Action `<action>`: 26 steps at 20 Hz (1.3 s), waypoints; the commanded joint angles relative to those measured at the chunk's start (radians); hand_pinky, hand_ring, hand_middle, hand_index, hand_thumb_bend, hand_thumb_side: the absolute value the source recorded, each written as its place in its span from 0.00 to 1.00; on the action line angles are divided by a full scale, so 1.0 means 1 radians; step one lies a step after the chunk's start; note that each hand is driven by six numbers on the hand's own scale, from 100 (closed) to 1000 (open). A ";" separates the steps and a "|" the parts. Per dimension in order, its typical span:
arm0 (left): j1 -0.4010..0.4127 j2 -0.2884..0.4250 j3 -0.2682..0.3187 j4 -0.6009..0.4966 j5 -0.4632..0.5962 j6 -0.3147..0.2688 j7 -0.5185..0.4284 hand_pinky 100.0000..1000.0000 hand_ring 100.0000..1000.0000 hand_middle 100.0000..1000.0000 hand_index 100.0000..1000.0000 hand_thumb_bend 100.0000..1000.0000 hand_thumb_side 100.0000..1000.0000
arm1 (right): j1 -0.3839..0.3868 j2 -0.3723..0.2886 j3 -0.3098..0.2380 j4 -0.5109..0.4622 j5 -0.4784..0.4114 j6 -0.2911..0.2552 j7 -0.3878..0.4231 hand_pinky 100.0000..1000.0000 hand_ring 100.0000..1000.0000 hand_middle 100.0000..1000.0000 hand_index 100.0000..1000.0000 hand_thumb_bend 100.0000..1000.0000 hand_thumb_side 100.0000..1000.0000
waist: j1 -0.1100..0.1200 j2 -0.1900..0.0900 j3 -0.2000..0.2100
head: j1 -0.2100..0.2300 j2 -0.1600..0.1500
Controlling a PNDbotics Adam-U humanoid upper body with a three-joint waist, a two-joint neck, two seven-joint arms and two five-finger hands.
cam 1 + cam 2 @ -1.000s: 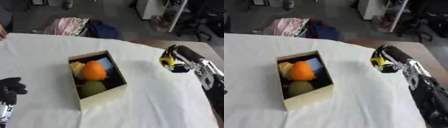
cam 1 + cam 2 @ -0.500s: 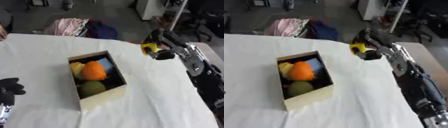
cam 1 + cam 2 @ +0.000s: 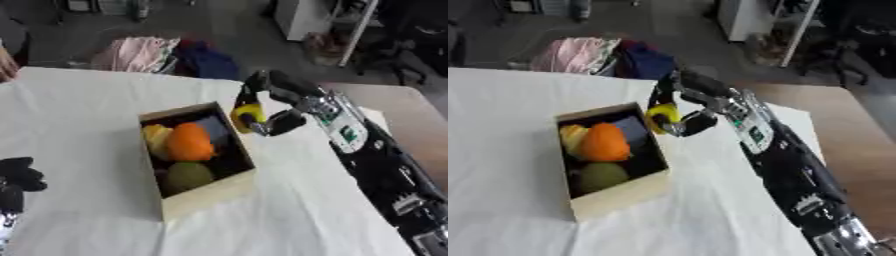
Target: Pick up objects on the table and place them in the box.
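While the left robot hand (image 3: 17, 176) stays idle at the lower left edge of the table (image 3: 79, 115), its dark fingers curled on nothing, the box (image 3: 201, 192) sits mid-table with a yellow piece, an orange fruit (image 3: 189, 141), a green fruit (image 3: 188, 175) and something blue inside. Over the last second the right robot hand (image 3: 273, 119) has swung in from the table's right side to the box's right rim, fingers and thumb clenched round a yellow object (image 3: 246, 115). That puts the object just at the opening, so release looks like the next step.
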 commanded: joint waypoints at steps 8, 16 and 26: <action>-0.005 0.002 0.002 -0.020 -0.001 0.000 -0.001 0.65 0.58 0.56 0.78 0.00 0.50 | 0.002 -0.014 0.004 -0.044 -0.018 -0.083 0.178 0.75 0.81 0.86 0.93 0.00 0.53 | 0.015 -0.034 -0.011 | 0.002 -0.001; 0.003 0.001 0.007 -0.020 -0.005 0.003 0.003 0.66 0.59 0.56 0.78 0.00 0.50 | 0.062 -0.044 -0.040 -0.130 -0.139 -0.030 0.203 0.74 0.79 0.85 0.92 0.00 0.44 | 0.016 -0.036 -0.026 | 0.016 0.004; 0.020 -0.002 0.015 -0.020 -0.011 0.015 0.012 0.66 0.59 0.57 0.77 0.00 0.51 | 0.279 -0.002 -0.177 -0.471 -0.509 0.180 0.084 0.60 0.58 0.70 0.86 0.00 0.35 | 0.008 -0.046 -0.058 | 0.049 0.022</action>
